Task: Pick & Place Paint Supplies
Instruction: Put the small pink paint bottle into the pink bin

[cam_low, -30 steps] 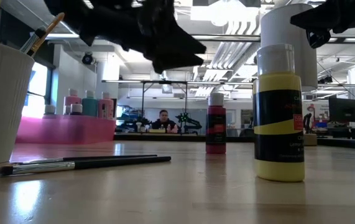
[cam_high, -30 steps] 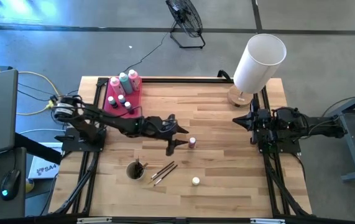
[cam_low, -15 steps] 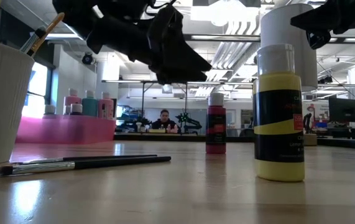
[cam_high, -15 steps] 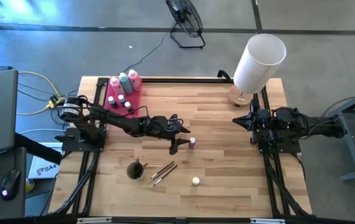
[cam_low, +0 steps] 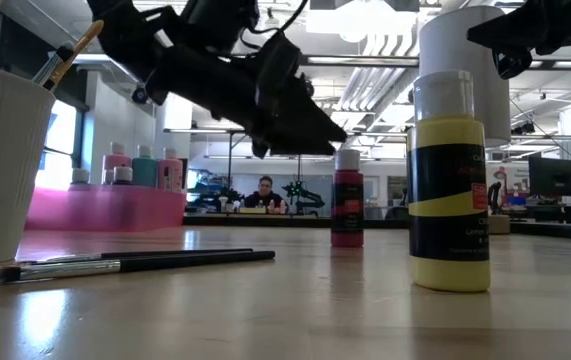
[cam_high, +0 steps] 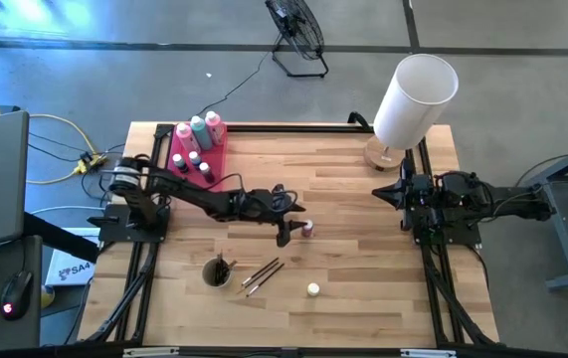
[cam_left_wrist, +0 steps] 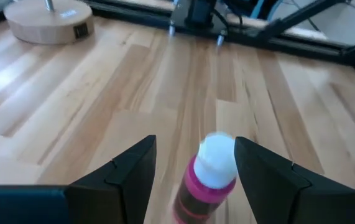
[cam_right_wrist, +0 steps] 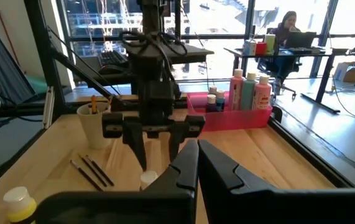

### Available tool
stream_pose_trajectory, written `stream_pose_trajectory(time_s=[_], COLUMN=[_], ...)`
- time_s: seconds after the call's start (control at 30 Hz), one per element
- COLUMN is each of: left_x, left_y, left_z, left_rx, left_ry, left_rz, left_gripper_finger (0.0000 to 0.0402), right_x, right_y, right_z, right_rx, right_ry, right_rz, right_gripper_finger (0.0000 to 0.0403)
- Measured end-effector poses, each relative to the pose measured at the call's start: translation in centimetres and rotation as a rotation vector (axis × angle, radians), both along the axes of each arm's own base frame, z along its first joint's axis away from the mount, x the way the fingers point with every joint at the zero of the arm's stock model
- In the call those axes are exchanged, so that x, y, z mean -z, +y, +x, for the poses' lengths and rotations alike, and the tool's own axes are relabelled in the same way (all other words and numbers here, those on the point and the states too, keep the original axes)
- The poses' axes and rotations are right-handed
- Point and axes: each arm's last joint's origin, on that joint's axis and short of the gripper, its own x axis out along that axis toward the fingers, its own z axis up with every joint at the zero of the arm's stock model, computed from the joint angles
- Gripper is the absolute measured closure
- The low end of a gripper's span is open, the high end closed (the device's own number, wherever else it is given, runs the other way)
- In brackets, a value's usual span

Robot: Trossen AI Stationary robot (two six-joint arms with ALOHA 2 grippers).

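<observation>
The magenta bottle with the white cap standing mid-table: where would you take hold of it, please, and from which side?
Grip the magenta bottle around its body below the white cap, coming from the left side. It stands upright and alone, and the part-open left gripper is nearing it. The right gripper waits, shut.

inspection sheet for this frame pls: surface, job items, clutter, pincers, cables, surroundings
Surface: light wooden slatted table, dark frame rails on its edges.
Job's things: small magenta paint bottle with white cap upright mid-table; small yellow paint bottle with white cap upright nearer the front; thin dark-handled brushes lying flat; pink and teal squeeze bottles in the pink rectangular tray.
Clutter: white ribbed cup holding brushes; big white cylinder lampshade on a round wooden base.
Pincers: left pincer part open, nearing the magenta bottle; right pincer shut, parked at the table's right edge.
Cables: yellow and white cables off the table's left side.
Surroundings: floor fan; seated person far behind.
</observation>
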Motion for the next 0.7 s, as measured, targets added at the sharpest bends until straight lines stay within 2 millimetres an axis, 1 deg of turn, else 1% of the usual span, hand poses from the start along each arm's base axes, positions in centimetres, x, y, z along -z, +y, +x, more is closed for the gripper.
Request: stream_pose_trajectory(time_s=[0.17, 0.27, 0.47, 0.7], left_x=[0.8, 1.0, 0.9, 0.7], left_y=[-0.1, -0.2, -0.4, -0.1], left_z=[0.5, 1.1, 2.3, 2.5], left_rx=[0.032, 0.04, 0.119, 0.102], left_ry=[-0.002, -0.006, -0.004, 0.017], left_rz=[-0.007, -0.008, 0.002, 0.031], left_gripper_finger=[0.0187, 0.0187, 0.0187, 0.0187], right_x=[0.0, 0.0, 0.0, 0.3], right_y=[0.0, 0.0, 0.0, 0.0], right_z=[0.0, 0.0, 0.0, 0.0], right_rx=[0.0, 0.0, 0.001, 0.0], right_ry=[0.001, 0.002, 0.004, 0.028], right_rz=[0.0, 0.0, -0.001, -0.003], right_gripper_finger=[0.0401, 0.0401, 0.0401, 0.0401])
